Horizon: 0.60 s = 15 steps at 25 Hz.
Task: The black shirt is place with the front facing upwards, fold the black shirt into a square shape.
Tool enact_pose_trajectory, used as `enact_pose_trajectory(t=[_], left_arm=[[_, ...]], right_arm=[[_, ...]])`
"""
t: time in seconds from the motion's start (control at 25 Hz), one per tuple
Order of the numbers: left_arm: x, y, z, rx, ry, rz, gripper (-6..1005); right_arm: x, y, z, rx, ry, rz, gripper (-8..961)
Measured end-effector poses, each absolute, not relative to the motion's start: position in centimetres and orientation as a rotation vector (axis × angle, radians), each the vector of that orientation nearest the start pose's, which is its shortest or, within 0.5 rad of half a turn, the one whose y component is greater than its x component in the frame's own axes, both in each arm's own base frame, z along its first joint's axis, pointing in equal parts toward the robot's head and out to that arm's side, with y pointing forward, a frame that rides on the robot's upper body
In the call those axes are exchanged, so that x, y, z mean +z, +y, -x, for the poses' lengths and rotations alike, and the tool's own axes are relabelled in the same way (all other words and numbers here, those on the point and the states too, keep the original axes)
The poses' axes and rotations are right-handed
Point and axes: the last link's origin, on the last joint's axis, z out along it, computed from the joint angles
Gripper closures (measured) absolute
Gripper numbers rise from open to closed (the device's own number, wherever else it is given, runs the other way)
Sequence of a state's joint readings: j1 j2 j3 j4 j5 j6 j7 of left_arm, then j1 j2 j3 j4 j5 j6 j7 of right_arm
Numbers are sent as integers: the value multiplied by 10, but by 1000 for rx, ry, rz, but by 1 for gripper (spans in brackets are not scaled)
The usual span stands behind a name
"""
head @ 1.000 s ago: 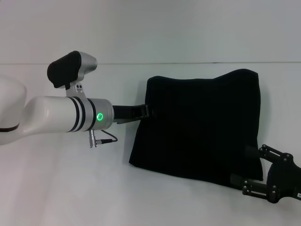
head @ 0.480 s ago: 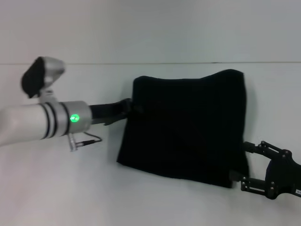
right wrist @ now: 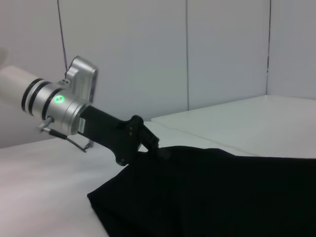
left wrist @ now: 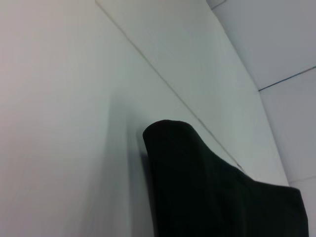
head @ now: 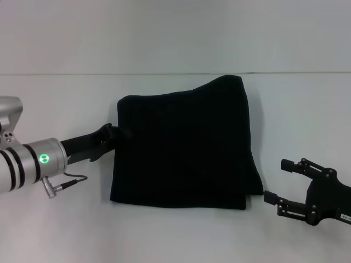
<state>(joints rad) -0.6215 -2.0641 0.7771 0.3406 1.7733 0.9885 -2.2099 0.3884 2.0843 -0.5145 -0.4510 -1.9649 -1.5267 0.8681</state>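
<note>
Left gripper (head: 112, 135), a black two-fingered tool on a white and silver arm, is seen at the left edge of the large plain black cloth shirt (head: 184, 145), and from the head and right wrist views its fingers (right wrist: 150, 141) appear clamped on that edge, the cloth being pinched at about mid-height. A green indicator light (head: 43, 159) is lit on the silver wrist band, and a thin cable (head: 68, 183) hangs below it. Right gripper (head: 282, 183), a black linkage tool, is held low at the right, just off the lower right corner of the shirt, with its fingers spread and nothing between them.

The shirt is laid folded on the white table (head: 175, 230) as a compact, roughly square bundle near the centre, its upper right corner peaked upward. It is judged to be light, limp and non-slippery, so that it will sag and trail when lifted, and folds may slide apart if dragged. It is best taken at edges or corners, through all layers at once.

No lettering, brand or label can be read; only plain black fabric is shown.
</note>
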Motion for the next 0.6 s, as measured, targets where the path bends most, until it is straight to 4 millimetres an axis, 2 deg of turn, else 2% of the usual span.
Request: enact_pose_trajectory(t=[0.12,0.32,0.56,0.6], left_arm=[[-41,376,293,1057,2387,-2296,884],[-37,374,280,1066,2155,-2477,882],[-12,361,265,1115,1581,-2841,677],[-8,358,266,1095,1505,-2899,577]], right_arm=[[-16,281,-317,721,404,2520,59],[-15,282,-317,730,408,2508,59],[-14,282,-317,749,417,2488,59],[-13,282,-317,752,419,2484,59]])
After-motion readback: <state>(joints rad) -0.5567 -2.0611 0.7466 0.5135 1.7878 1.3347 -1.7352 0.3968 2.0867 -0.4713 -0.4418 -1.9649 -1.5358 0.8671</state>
